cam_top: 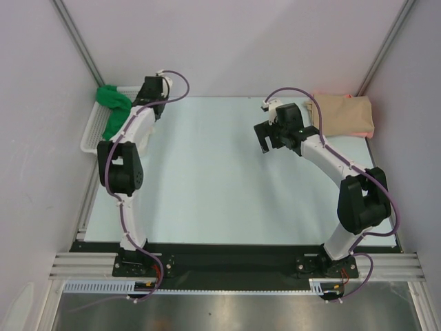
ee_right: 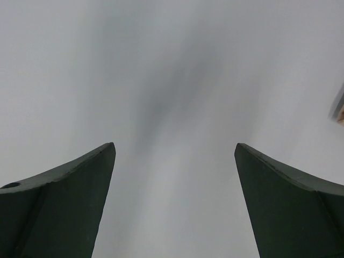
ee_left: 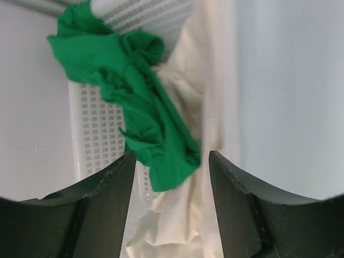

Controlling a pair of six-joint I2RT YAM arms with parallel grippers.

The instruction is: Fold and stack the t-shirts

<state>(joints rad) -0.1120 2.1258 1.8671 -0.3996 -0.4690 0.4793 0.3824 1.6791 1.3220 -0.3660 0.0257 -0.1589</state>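
A bright green t-shirt lies crumpled in the white mesh basket at the far left. In the left wrist view the green shirt lies over a cream cloth and the basket. My left gripper hangs open just above them, holding nothing. A folded tan t-shirt lies at the far right corner, with a pink edge under it. My right gripper is open and empty over the bare table, left of the tan shirt.
The pale table surface stretches between the two arms. Grey walls close in the left, back and right sides. The basket sits against the left wall. A black rail holds the arm bases at the near edge.
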